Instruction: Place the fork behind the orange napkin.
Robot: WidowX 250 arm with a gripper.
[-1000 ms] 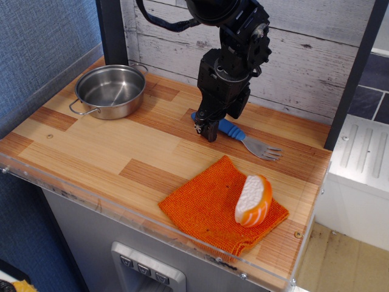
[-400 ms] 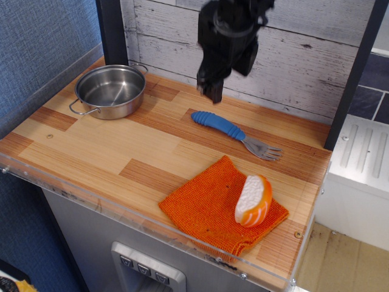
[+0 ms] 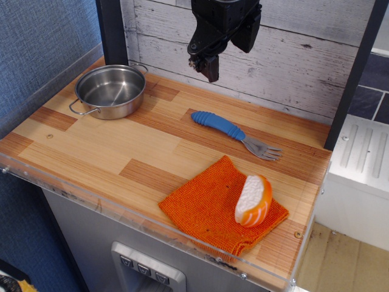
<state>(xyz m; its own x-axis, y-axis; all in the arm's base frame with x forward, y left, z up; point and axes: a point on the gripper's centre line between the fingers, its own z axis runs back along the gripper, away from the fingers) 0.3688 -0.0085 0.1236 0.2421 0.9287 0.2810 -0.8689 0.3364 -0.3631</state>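
Your table (image 3: 91, 149) fills most of the view, a wood-plank top with a clear rim along its near edge. Behind it, at 12 o'clock, runs a wall (image 3: 304, 55) of whitewashed boards.

The arm (image 3: 226, 21) hangs in from the top of the view, black and bulky, in front of the wall. Its gripper (image 3: 206, 66) points down, high above the tabletop and touching nothing. You cannot tell from this angle whether its jaws are apart or together; they hold nothing.

The napkin (image 3: 213, 207) lies flat at about 5 o'clock from the table's centre, turned like a diamond, one corner pointing toward the wall and its near corner close to the clear rim. A white-and-orange toy (image 3: 253, 200) sits on its right part, leaning a little.

The pot (image 3: 112, 90) stands at 10 o'clock, in the far left corner, upright, with nothing visible inside. It is well apart from everything else.

The fork (image 3: 234, 134) lies flat on the bare wood at about 2 o'clock from the table's centre, just behind the napkin and not touching it. From the napkin's middle it sits at roughly 12 to 1 o'clock. Its blue handle points to 10 o'clock, toward the pot, and its silver tines point to 4 o'clock, toward the right edge. The gripper is above and beyond the handle end, clear of it.
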